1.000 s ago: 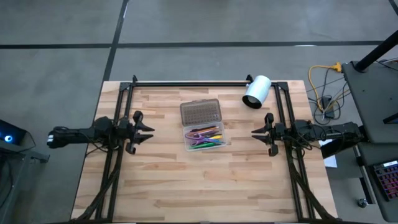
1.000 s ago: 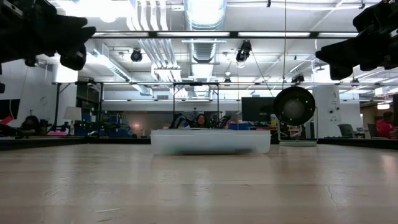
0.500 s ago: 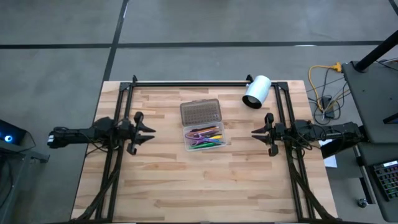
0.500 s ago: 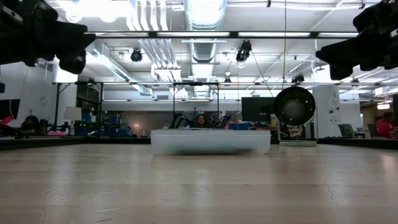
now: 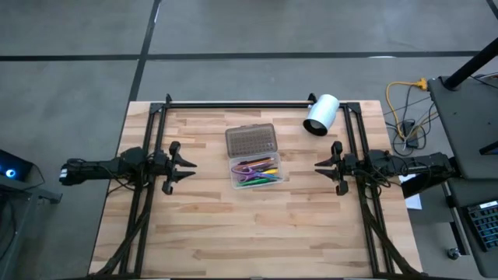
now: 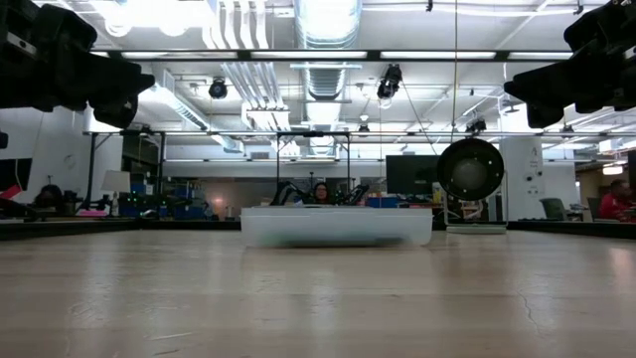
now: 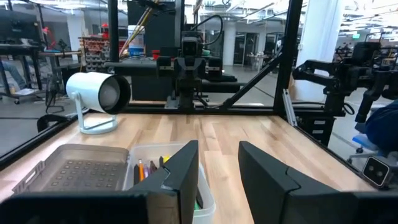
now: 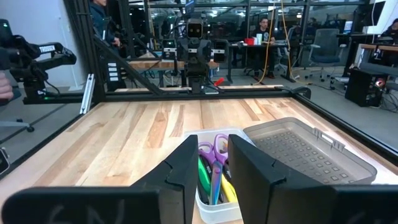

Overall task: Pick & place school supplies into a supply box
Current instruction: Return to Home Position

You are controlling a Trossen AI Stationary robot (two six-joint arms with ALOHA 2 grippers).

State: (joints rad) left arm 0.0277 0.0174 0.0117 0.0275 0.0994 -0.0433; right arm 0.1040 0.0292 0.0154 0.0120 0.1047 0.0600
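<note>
Supplies (image 5: 257, 172) all look gathered in the supply box (image 6: 323, 228), which sits on the tabletop (image 5: 233, 229) midway between my two pincers, straight ahead of each. My left pincer (image 5: 185, 166) hangs above the wood, released, its fingers apart with nothing between them. My right pincer (image 5: 320, 166) faces it from the far side of the box, likewise released and empty. Past my right fingers I see the purple-handled scissors (image 8: 219, 147) standing among the rest inside the box. The dotted lid (image 5: 250, 140) lies folded open alongside it. I find no loose pen or pencil on the wood, so I judge the packing done. What remains is drawing both arms back to rest, and perhaps closing the lid.
</note>
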